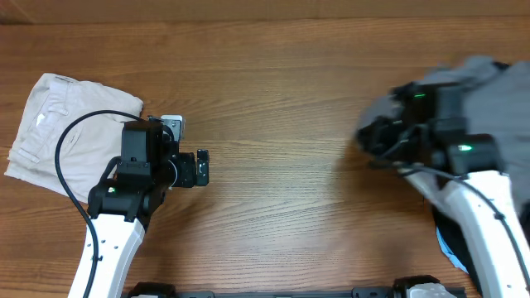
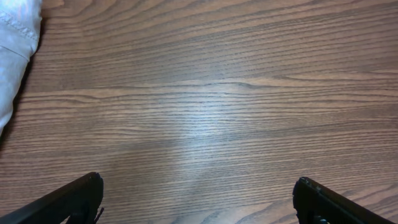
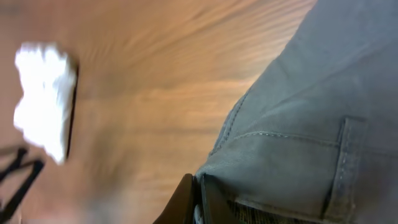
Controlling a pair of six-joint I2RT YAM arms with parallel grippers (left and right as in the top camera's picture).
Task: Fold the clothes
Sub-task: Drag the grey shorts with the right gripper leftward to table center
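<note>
R gripper point(image 3: 196, 199) pinched tight on grey shorts point(image 3: 311, 112) edge, L gripper point(image 2: 199, 199) fully spread, holding nothing

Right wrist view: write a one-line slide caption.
Right gripper shut on the grey shorts above the wooden table.

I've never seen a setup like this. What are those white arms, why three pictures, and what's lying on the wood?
Those are two robot arms at a wooden table, each ending in a two-finger pincer. One picture looks down from above; the other two come from small cameras on each wrist. The left pincer is open over bare wood, holding nothing. The right pincer is shut on the edge of the grey shorts, which it is meant to fold. The blur suggests motion. Folded cream shorts lie at the far left, and something dark peeks out near the right arm.
</note>
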